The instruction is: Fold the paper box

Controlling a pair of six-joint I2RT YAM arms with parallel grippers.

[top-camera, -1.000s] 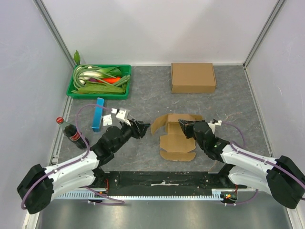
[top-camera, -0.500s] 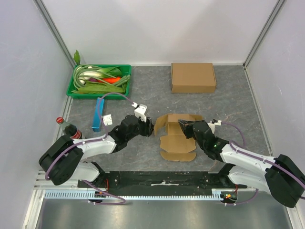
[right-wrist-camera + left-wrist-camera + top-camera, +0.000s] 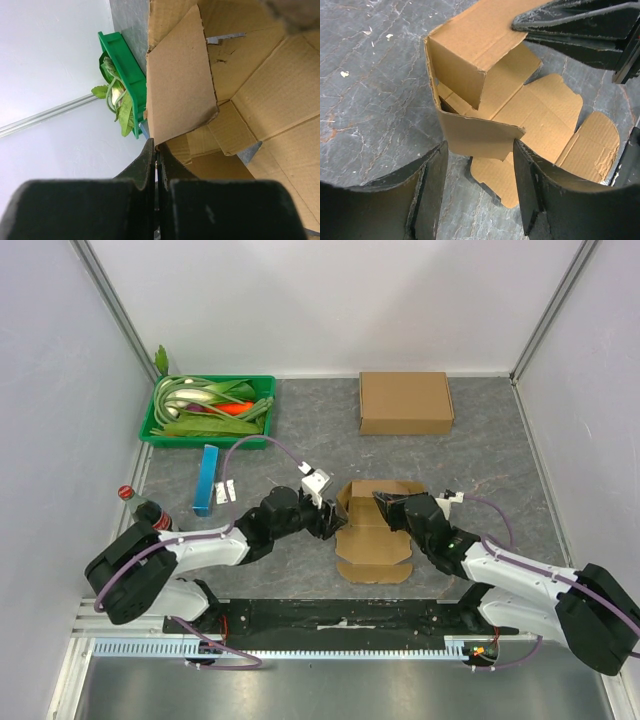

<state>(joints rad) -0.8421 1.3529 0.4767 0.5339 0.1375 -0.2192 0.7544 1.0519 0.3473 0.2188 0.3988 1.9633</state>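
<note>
The brown paper box (image 3: 372, 542) lies half-assembled at the table's middle, its flaps spread out. My right gripper (image 3: 383, 502) reaches in from the right and is shut on the edge of an upright flap (image 3: 180, 80), pinched at the fingertips (image 3: 157, 150). My left gripper (image 3: 328, 519) is at the box's left side, open. In the left wrist view its two fingers (image 3: 431, 187) stand apart just short of a raised side wall (image 3: 477, 137) of the box, with nothing held between them. The right gripper's dark fingers (image 3: 580, 22) show above the box's top wall.
A green tray (image 3: 208, 412) of vegetables sits at the back left, and a closed cardboard box (image 3: 405, 402) at the back middle. A blue box (image 3: 207, 479), small white tags (image 3: 228, 490) and a cola bottle (image 3: 145, 510) lie to the left.
My left arm has swung right up to the box's left side and its jaws have opened wider. The box's left flap now stands more upright. The right gripper has kept its grip.
</note>
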